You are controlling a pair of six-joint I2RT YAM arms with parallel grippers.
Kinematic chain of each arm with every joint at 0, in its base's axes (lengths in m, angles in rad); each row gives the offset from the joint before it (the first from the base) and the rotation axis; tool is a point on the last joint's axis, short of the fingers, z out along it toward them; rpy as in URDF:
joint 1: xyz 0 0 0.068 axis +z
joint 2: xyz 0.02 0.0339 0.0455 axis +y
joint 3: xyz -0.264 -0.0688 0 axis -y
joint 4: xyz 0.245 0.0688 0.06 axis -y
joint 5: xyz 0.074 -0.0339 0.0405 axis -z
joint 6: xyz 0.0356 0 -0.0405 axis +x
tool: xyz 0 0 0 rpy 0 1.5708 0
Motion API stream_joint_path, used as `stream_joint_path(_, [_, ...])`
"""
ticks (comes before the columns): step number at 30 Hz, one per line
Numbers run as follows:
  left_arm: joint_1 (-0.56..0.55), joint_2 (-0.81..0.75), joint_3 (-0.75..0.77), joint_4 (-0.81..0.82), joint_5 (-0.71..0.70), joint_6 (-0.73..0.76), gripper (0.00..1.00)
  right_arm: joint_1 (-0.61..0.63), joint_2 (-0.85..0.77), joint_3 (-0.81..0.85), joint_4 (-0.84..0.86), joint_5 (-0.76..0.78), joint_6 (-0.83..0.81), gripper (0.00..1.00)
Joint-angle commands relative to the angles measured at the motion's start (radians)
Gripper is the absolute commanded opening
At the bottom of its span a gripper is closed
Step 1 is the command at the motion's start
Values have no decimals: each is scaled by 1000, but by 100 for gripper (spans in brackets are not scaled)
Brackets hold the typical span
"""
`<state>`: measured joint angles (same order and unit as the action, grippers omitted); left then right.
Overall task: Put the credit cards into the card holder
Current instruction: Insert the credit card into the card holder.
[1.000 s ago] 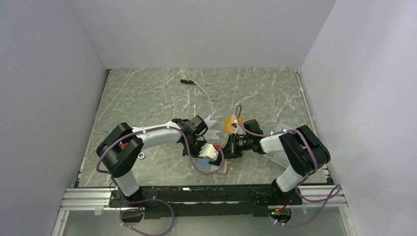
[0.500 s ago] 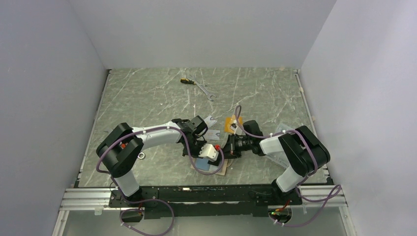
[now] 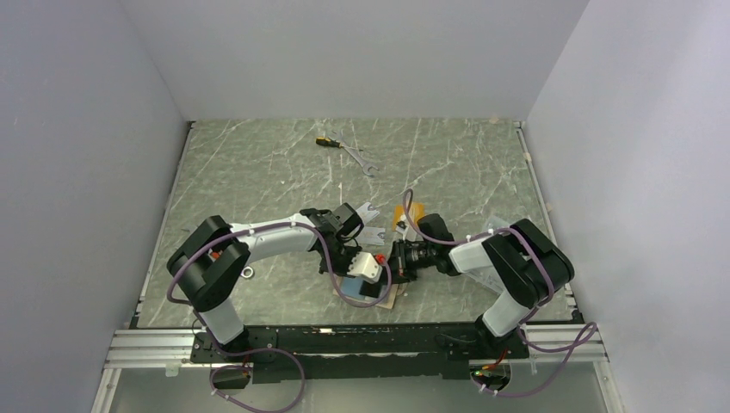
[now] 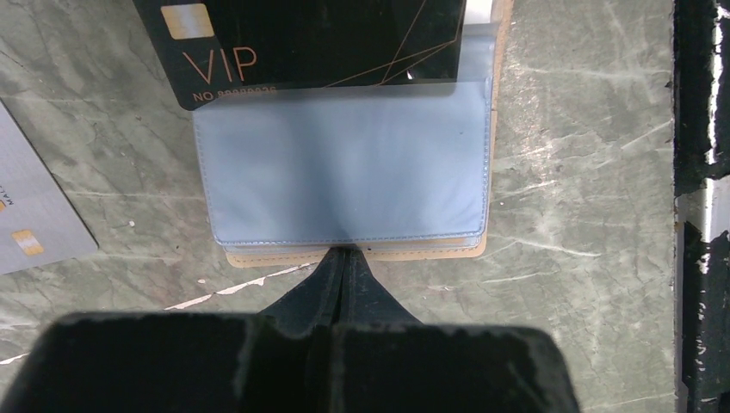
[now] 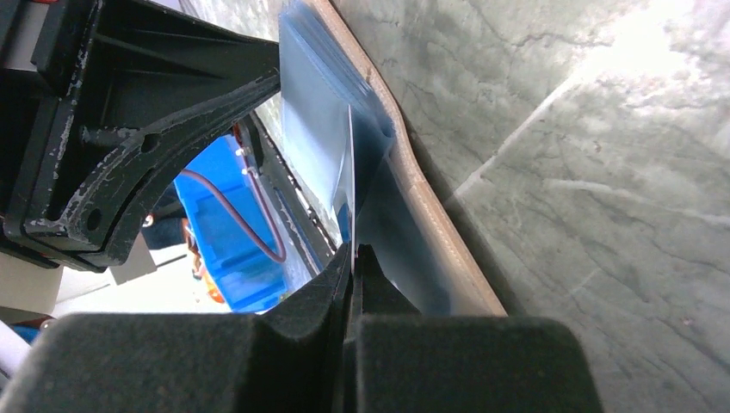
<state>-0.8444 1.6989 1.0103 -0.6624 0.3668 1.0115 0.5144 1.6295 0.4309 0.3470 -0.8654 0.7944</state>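
Observation:
The tan card holder (image 4: 258, 256) lies open with its blue panel up, near the table's front edge in the top view (image 3: 389, 298). My left gripper (image 4: 344, 255) is shut on the holder's near edge; it also shows in the top view (image 3: 351, 280). My right gripper (image 5: 353, 249) is shut on the black VIP card (image 4: 327, 34), seen edge-on in the right wrist view (image 5: 349, 155). That card's leading end sits partly under the holder's clear sleeve. A silver-grey card (image 4: 34, 224) lies behind the holder. The orange card (image 3: 401, 215) lies behind the right wrist.
A wrench (image 3: 360, 157) and a screwdriver (image 3: 325, 141) lie at the back of the marbled table. A small metal ring (image 3: 247, 273) lies by the left arm. The black front rail (image 4: 702, 129) runs close beside the holder.
My right gripper has moved left toward the holder with the black card in it. The left arm has stayed put.

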Motion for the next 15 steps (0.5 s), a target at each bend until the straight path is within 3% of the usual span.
stream_joint_path(1, [-22,38,-77,-64,-3,-1,0,14,-19,-15,37,74,18,0])
stream_joint_path(9, [-61,17,-145,-43,-32,-13,0,14,-30,-41,81,148,71,0])
stream_joint_path(15, [-84,14,-179,-34,-50,-8,0,54,45,-11,148,104,95,0])
